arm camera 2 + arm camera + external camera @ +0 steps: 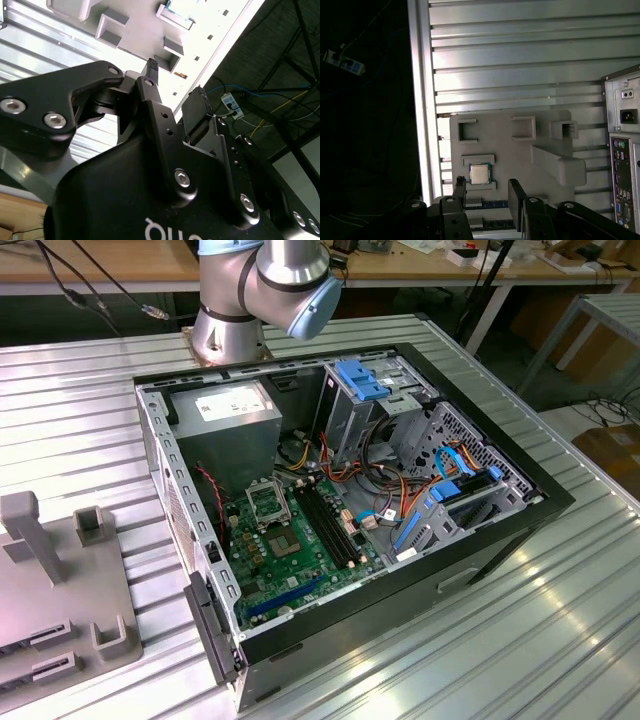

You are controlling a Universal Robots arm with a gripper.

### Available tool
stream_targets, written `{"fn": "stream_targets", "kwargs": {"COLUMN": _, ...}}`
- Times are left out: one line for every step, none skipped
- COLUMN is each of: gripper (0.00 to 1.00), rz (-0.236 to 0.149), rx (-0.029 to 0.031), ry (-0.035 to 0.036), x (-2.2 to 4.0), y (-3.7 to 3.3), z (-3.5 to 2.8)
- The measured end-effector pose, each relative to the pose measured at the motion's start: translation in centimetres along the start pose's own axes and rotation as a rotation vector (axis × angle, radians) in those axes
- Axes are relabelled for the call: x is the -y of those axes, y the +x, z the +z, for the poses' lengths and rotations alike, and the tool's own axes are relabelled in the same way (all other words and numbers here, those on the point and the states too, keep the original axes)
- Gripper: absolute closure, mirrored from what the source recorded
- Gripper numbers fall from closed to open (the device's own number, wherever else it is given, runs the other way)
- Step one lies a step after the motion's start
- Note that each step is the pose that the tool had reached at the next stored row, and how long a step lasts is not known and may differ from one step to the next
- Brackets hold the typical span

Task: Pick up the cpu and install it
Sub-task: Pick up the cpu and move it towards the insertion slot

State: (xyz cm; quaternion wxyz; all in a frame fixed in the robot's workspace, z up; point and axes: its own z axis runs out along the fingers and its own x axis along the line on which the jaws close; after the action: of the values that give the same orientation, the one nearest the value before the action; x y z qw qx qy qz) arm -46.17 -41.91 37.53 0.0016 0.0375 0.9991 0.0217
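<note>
In the first wrist view, the cpu (479, 174) is a small square chip with a pale metal top, lying flat in a recess of the grey fixture plate (510, 150). My gripper (487, 194) hangs well above the plate, open, with nothing between its black fingers (516, 197); the cpu sits just off the gap between them. In the second wrist view the gripper (176, 82) again stands open over the plate (135, 25). In the exterior view the open computer case (500, 530) holds the green motherboard (295, 555) with its square socket (268, 502).
The arm's base (228, 325) stands behind the case on the ribbed metal table (560, 620). The fixture plate (60, 590) at the exterior view's left carries upright grey blocks. Cables and blue drive brackets (440, 490) crowd the case's right half. The table edge (422, 100) runs close beside the plate.
</note>
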Motion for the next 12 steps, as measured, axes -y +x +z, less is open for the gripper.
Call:
{"fn": "stream_targets", "kwargs": {"gripper": 0.53, "rz": 0.0, "rx": 0.0, "ry": 0.0, "x": 0.0, "y": 0.0, "z": 0.0}}
{"fn": "stream_targets", "kwargs": {"gripper": 0.53, "rz": 0.0, "rx": 0.0001, "ry": 0.0, "x": 0.0, "y": 0.0, "z": 0.0}}
{"fn": "stream_targets", "kwargs": {"gripper": 0.53, "rz": 0.0, "rx": 0.0001, "ry": 0.0, "x": 0.0, "y": 0.0, "z": 0.0}}
{"fn": "stream_targets", "kwargs": {"gripper": 0.53, "rz": 0.0, "rx": 0.0001, "ry": 0.0, "x": 0.0, "y": 0.01, "z": 0.0}}
{"fn": "stream_targets", "kwargs": {"gripper": 0.53, "rz": 0.0, "rx": 0.0001, "ry": 0.0, "x": 0.0, "y": 0.01, "z": 0.0}}
{"fn": "stream_targets", "kwargs": {"gripper": 0.53, "rz": 0.0, "rx": 0.0, "ry": 0.0, "x": 0.0, "y": 0.01, "z": 0.0}}
{"fn": "stream_targets", "kwargs": {"gripper": 0.53, "rz": 0.0, "rx": 0.0, "ry": 0.0, "x": 0.0, "y": 0.01, "z": 0.0}}
{"fn": "stream_targets", "kwargs": {"gripper": 0.53, "rz": 0.0, "rx": 0.0, "ry": -0.0001, "x": 0.0, "y": 0.02, "z": 0.0}}
{"fn": "stream_targets", "kwargs": {"gripper": 0.53, "rz": 0.0, "rx": 0.0, "ry": 0.0, "x": 0.0, "y": 0.02, "z": 0.0}}
{"fn": "stream_targets", "kwargs": {"gripper": 0.53, "rz": 0.0, "rx": 0.0001, "ry": 0.0, "x": 0.0, "y": 0.02, "z": 0.0}}
{"fn": "stream_targets", "kwargs": {"gripper": 0.53, "rz": 0.0, "rx": 0.0, "ry": 0.0, "x": 0.0, "y": 0.02, "z": 0.0}}
{"fn": "stream_targets", "kwargs": {"gripper": 0.53, "rz": 0.0, "rx": 0.0, "ry": 0.0, "x": 0.0, "y": 0.02, "z": 0.0}}
